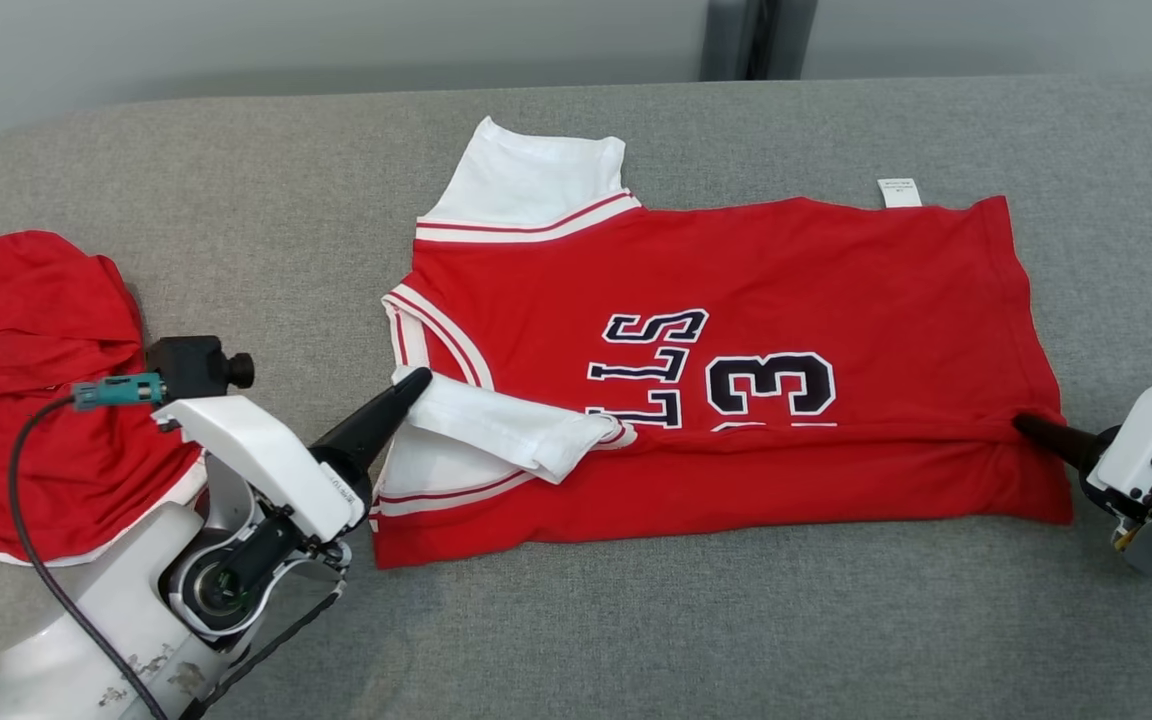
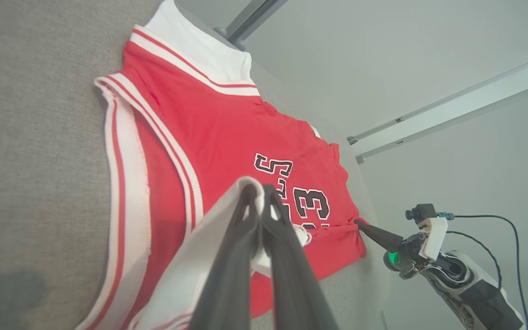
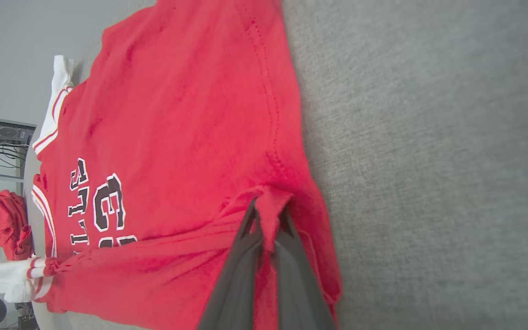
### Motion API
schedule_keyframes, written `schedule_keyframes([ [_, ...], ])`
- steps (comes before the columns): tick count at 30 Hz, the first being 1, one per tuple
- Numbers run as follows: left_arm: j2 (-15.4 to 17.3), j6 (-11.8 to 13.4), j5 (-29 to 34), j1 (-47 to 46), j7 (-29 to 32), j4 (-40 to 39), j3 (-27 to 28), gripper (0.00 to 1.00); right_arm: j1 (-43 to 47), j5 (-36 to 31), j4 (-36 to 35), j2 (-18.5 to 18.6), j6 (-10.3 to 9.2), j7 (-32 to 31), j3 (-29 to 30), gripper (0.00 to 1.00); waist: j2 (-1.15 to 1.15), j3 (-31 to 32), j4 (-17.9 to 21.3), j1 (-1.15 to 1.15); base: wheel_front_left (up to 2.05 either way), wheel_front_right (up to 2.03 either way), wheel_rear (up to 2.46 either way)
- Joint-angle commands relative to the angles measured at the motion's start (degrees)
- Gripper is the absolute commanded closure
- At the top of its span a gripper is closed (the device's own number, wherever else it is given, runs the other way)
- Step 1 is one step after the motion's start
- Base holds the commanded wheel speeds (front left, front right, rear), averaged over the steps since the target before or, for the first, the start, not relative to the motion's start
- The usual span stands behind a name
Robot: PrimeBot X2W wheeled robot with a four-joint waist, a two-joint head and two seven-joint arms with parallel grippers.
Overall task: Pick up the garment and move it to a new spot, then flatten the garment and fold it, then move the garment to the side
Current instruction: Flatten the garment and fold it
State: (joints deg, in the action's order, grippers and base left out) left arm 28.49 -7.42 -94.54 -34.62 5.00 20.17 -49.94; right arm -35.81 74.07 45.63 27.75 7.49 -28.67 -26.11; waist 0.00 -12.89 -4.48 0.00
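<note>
**Red jersey** (image 1: pixel 766 290) laid sideways in the middle of a grey, coarsely woven padded surface (image 1: pixel 636 640), collar end toward the robot's left, hem toward its right. The cloth is soft and matte. Its openings are trimmed with white ribbed bands carrying thin red stripes. Dark, white-edged letters and a numeral 3 (image 1: pixel 771 383) sit mid-chest, partly covered where the near long edge is folded up over the body. A small white label (image 1: pixel 899 192) juts from the far edge.

The left gripper (image 1: pixel 416 385), tapered dark fingers together, pinches the white near sleeve (image 1: pixel 506 435), which drapes limply across the front. The right gripper (image 1: pixel 1024 426) is clamped on the folded red hem corner, with cloth bunching between its fingers.

A second red garment (image 1: pixel 31 400), crumpled, lies at the surface's left end, apart from the jersey and partly behind the left arm's white housing (image 1: pixel 266 460).
</note>
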Motion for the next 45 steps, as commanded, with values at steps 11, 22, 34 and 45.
schedule_keyframes([
  [11,-3.81,-0.11,1.12,-1.44,-4.40,5.74,2.30,0.00,-1.00,-1.86,-0.35,-0.82,0.00,7.13,2.46,0.00,0.00,-0.49,-0.25,0.00,0.00,0.00,0.00],
  [22,-5.74,-0.11,6.69,0.41,-17.86,10.30,5.83,0.00,3.63,-2.26,-5.81,-0.30,0.00,18.68,5.20,0.00,0.00,2.35,0.40,0.00,0.00,0.00,0.00],
  [34,-11.76,-0.11,25.90,15.18,-20.12,5.29,27.64,0.00,16.89,-11.32,-17.28,-0.29,0.00,38.79,2.95,0.00,0.00,6.50,1.86,0.00,0.00,0.00,0.00],
  [45,-20.43,-0.01,47.47,28.38,-20.14,1.65,37.89,0.00,23.61,-23.43,-19.45,-5.10,0.00,43.98,7.77,0.00,0.00,8.08,2.15,0.00,0.00,0.00,0.00],
])
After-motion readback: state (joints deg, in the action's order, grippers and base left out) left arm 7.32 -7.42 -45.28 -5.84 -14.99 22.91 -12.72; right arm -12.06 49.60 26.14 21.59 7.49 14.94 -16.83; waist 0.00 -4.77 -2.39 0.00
